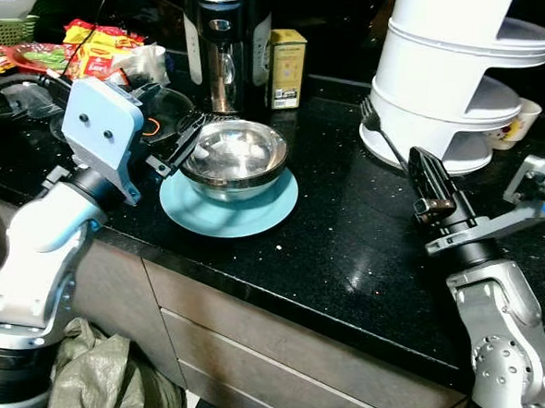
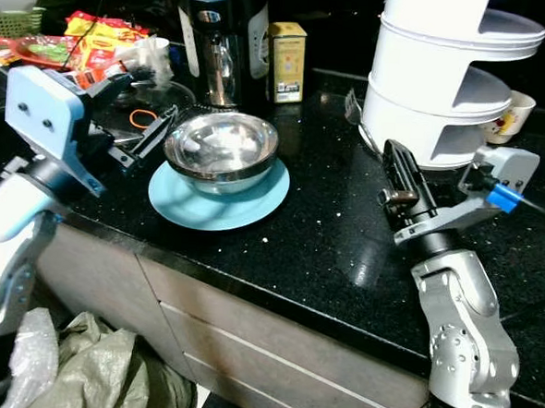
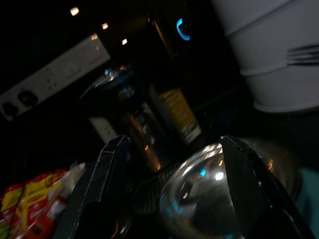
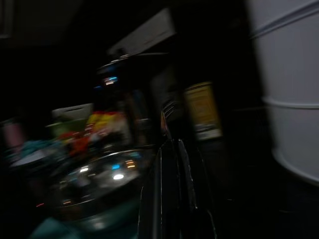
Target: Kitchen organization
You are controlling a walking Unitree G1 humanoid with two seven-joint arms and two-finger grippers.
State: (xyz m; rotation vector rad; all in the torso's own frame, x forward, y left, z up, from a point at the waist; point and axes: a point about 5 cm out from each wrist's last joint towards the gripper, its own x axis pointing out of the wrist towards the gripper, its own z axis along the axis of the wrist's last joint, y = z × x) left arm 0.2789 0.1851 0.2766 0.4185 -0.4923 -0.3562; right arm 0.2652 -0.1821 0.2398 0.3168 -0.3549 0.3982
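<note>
Shiny round steel bowl (image 1: 236, 155) sitting on flat light-blue plate (image 1: 228, 201), black speckled surface (image 1: 345, 236). Left end effector (image 1: 182, 145) spread wide at bowl's 9 o'clock, likely reaching to grab rim. Right end effector (image 1: 428, 179) pressed together, waiting at 3 o'clock.

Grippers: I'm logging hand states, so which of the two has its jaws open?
The left gripper, jaws spread beside the steel bowl; the right gripper has its jaws shut.

bowl (image 1: 235, 155) on plate (image 1: 228, 206); coffee maker (image 1: 223, 39) behind.
</note>
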